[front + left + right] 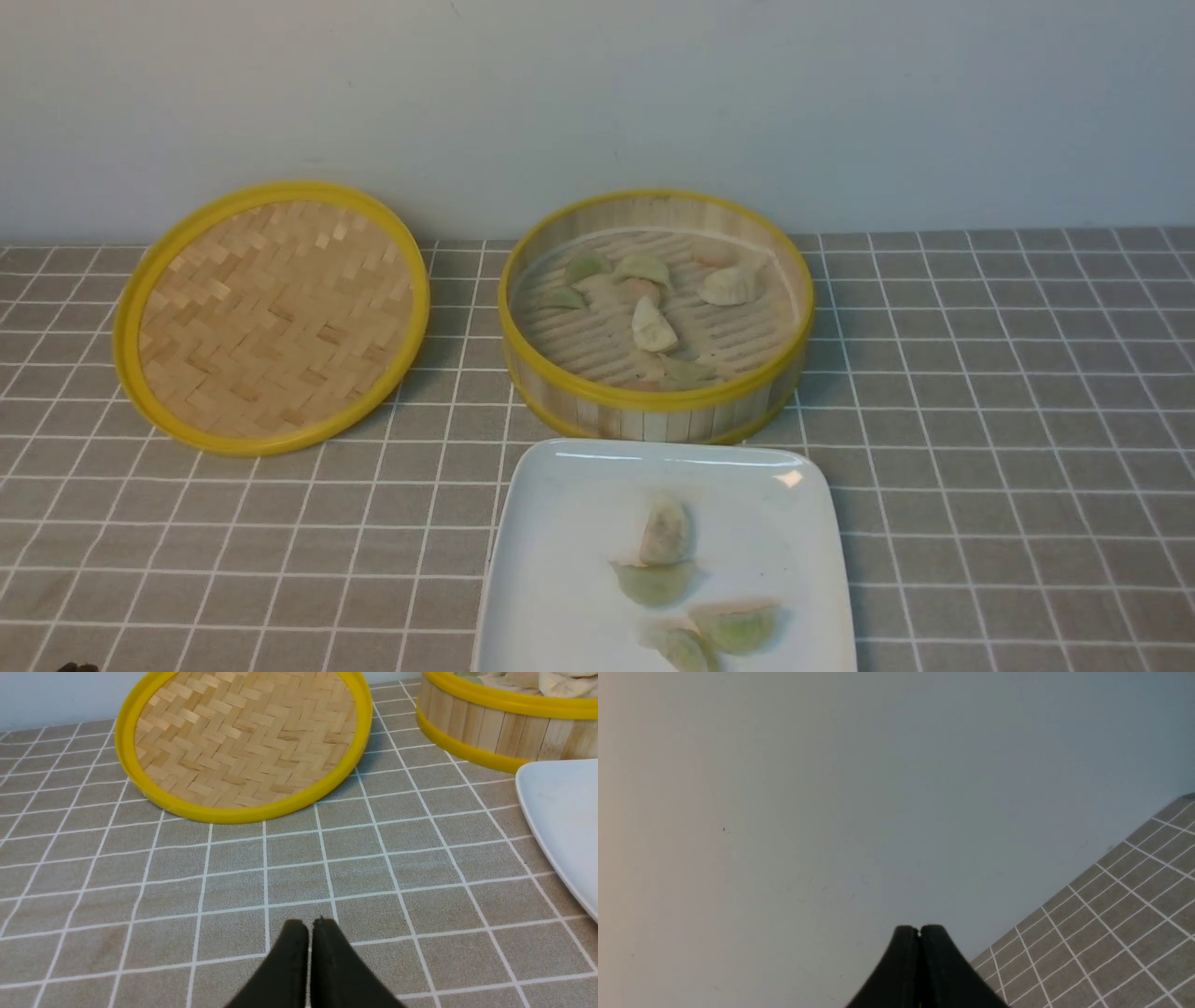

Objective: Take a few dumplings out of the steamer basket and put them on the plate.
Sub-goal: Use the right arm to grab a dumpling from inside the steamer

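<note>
Our left gripper [310,926]: black fingers pressed together, empty, over the grey checked tablecloth [420,882]. Right gripper [919,931] same, facing the wall [784,788]. Front view, bottom centre, we see a glossy white squarish plate [560,541] w/ four pale green/cream crescent dumplings [665,534]. The topmost's long axis runs up-down; the next lies crosswise. The round bamboo steamer basket [653,403] just above holds more.

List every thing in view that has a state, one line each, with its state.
Round slatted bamboo steamer basket with yellow rims: uncovered, upright, partly filled.
Flat woven bamboo lid with yellow rim: off the basket, tilted, beside it.
Glossy white squarish plate: partly filled.
Pale green and cream crescent dumplings: several in the basket, four showing on the plate.
Left hand: shut, empty.
Right hand: shut, empty.
</note>
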### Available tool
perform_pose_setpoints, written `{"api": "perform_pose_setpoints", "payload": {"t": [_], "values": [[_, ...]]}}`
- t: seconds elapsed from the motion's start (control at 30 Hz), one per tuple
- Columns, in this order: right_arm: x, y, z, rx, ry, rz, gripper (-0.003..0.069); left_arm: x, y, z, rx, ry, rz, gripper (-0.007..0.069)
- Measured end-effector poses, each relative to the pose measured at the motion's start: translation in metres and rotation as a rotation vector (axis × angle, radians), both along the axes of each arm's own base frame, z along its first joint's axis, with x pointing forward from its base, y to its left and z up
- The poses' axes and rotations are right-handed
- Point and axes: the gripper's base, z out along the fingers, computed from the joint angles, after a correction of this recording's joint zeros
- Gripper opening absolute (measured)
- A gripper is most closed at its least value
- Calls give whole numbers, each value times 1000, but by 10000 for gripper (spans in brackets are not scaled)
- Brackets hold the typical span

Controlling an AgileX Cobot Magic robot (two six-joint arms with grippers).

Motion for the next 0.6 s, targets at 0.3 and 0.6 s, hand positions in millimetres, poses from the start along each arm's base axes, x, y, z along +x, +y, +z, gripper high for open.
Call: {"api": "perform_pose_setpoints", "payload": {"t": [0.3,0.6], "values": [[-3,2,27,-44,-33,18,-14,4,0,18,-196,-200,36,-5],[42,22,174,-421,178,216,-14,0,15,56,-872,-580,150,-5]]}}
